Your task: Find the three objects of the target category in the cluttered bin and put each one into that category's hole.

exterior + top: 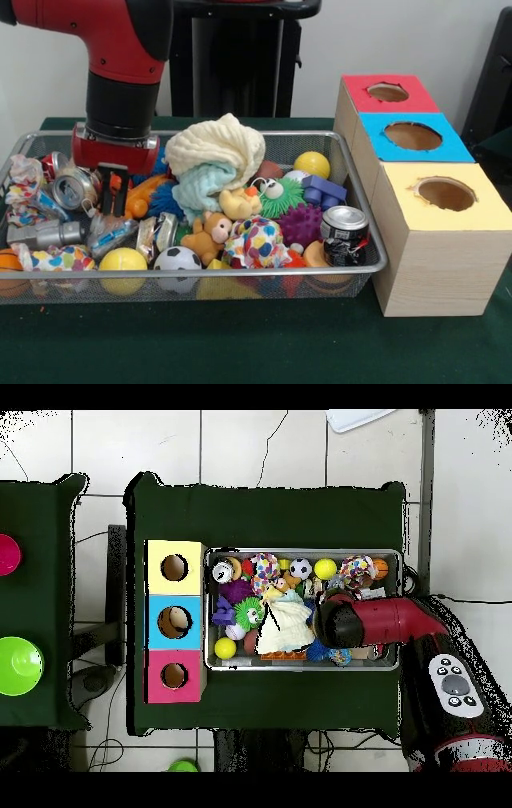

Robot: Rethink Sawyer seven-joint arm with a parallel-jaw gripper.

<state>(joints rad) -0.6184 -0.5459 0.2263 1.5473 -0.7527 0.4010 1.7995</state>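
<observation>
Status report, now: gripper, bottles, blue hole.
Gripper down in silver wire-mesh bin, jaws' state unclear. Clear crinkled plastic bottle beside it. Round hole in blue panel unobstructed.

We see a silver wire-mesh bin (364, 240), a shiny metal can (345, 226), a soft cloth bundle (214, 152), and a pale wood-grain box (432, 272).

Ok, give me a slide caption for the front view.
Red arm's pincer lowered into the toy-filled wire basket, beside a wooden box with three holes.

Silver mesh bin (364, 240) crammed; crinkled clear bottle (112, 234), perhaps, lies left; blue-topped hole (413, 136) open.
</observation>
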